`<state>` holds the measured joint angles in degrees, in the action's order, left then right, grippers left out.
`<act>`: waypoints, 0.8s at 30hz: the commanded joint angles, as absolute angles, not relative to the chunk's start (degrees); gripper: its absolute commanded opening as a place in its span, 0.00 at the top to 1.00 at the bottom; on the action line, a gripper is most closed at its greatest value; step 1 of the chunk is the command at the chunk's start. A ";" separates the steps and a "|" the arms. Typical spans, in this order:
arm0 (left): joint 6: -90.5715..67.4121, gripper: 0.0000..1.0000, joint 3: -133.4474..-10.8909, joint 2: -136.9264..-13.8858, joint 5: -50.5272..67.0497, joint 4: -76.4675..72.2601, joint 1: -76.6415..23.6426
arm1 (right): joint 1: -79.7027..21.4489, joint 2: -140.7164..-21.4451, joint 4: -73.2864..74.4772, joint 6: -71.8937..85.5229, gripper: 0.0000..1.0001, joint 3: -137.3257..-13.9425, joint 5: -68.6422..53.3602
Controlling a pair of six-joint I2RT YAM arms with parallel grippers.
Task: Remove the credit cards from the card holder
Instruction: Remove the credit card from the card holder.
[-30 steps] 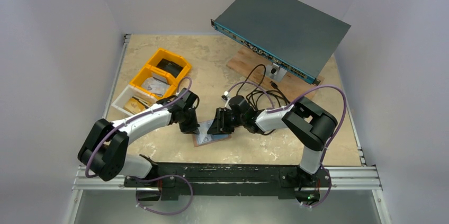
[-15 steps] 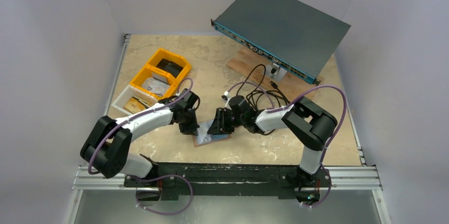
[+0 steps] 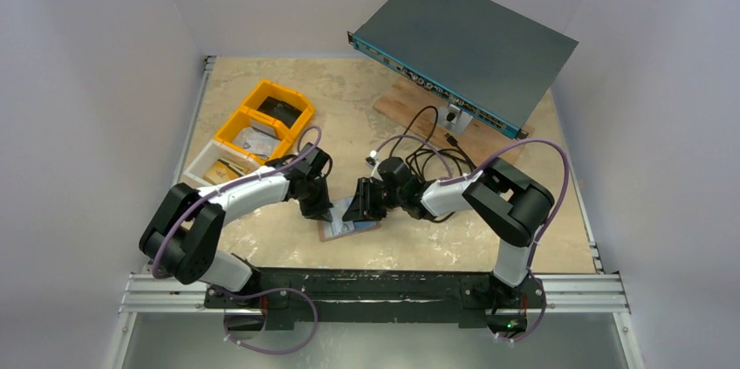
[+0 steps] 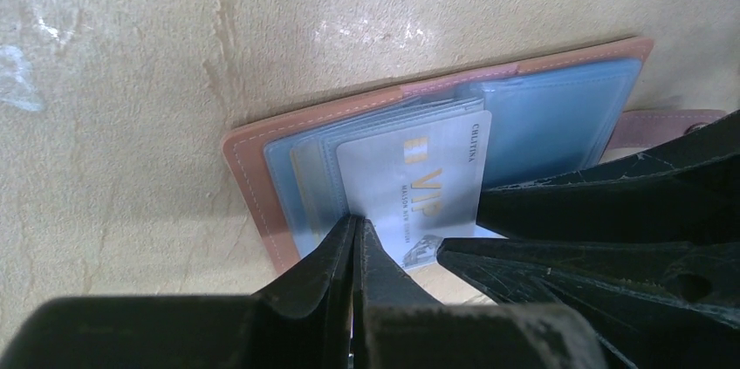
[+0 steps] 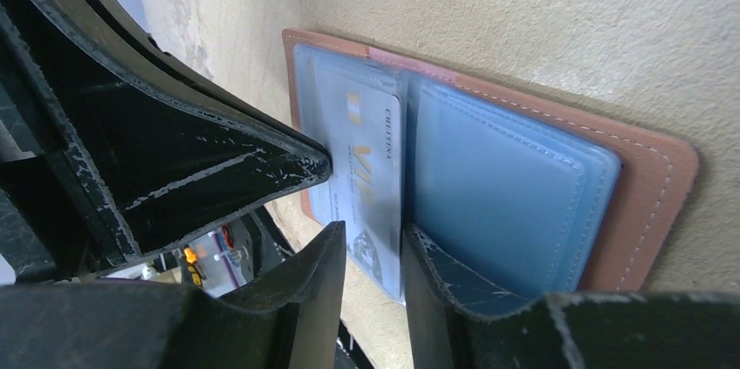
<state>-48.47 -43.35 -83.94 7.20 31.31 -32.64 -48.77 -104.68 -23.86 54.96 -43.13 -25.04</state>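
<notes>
Card holder: the card holder (image 3: 347,229) lies opened flat on the table (image 3: 349,99), just ahead of my 2 bases and directly between my 2 grippers.
Leather: tan-pink outside, with pale stitching along the rim and a strap tab poking out past 1 half in the left wrist view.
Lining: pale blue see-through sleeves on both halves, fanned in layers on 1 half and smooth on the other.
Credit card: 1 credit card (image 4: 419,173) shows, pale silver-white. It has gold "VIP" lettering, 2 short gold bars above that, fine dark print along 1 edge and a small picture at 1 corner.
Card position: it rests on the layered sleeves, and its end appears to reach past the holder's near edge.
Left gripper: my left gripper (image 4: 356,222) is pinched fully together, its tips at the card's edge beside the sleeves. I cannot tell whether that edge is caught between them.
Right gripper: my right gripper (image 5: 373,229) stands at a narrow gap, with 1 finger over the card side and the other at the fold by the smooth blue half. The card's face shows through the gap, and nothing is visibly clamped.
Surroundings: 2 yellow bins (image 3: 266,107) and a white bin (image 3: 208,168) sit far left. A grey rack unit (image 3: 471,37) stands at the rear, with black cables (image 3: 423,155) trailing from it.
</notes>
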 commanded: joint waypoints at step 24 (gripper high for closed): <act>-49.20 1.00 -41.48 -87.69 4.83 29.95 -32.56 | -44.43 -114.39 -61.83 72.57 0.86 -29.62 -35.53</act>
<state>-48.93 -43.64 -84.97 7.68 30.50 -32.62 -44.56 -113.84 -58.02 70.65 -30.96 -34.11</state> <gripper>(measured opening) 0.004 0.160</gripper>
